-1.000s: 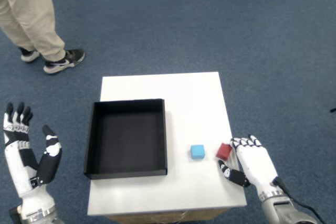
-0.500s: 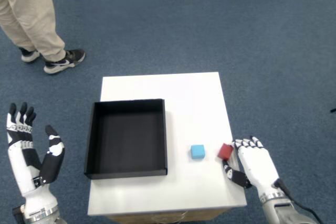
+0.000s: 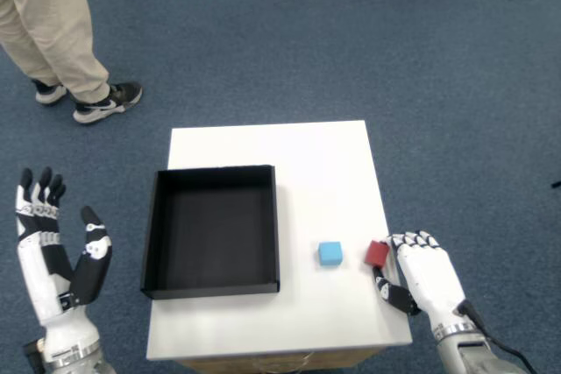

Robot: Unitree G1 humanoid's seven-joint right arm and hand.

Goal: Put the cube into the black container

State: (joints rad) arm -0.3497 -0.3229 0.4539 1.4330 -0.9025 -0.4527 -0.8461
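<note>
Right hand (image 3: 425, 273) is seen at the table's (image 3: 263, 146) near right corner, fingers curled loosely toward a red cube (image 3: 376, 253), which sits just beside or against the fingertips; whether contact is made cannot be told, but the cube rests on the table and is not lifted, so the hand is judged unclenched and holding nothing. The thumb is extended low along the table edge, apparently so that the cube can be pinched between it and the fingers. A blue cube (image 3: 330, 253) lies a little to the left, between the red one and the box (image 3: 210, 282), apart from both. The box, black and empty, is set on the left half of the table with its open top up, so a cube can be dropped in from above. Which cube is meant is not settled by the task; the red one is judged the target from the hand's position. The left hand (image 3: 57, 251) is held open and raised off the table, clear of the work.
</note>
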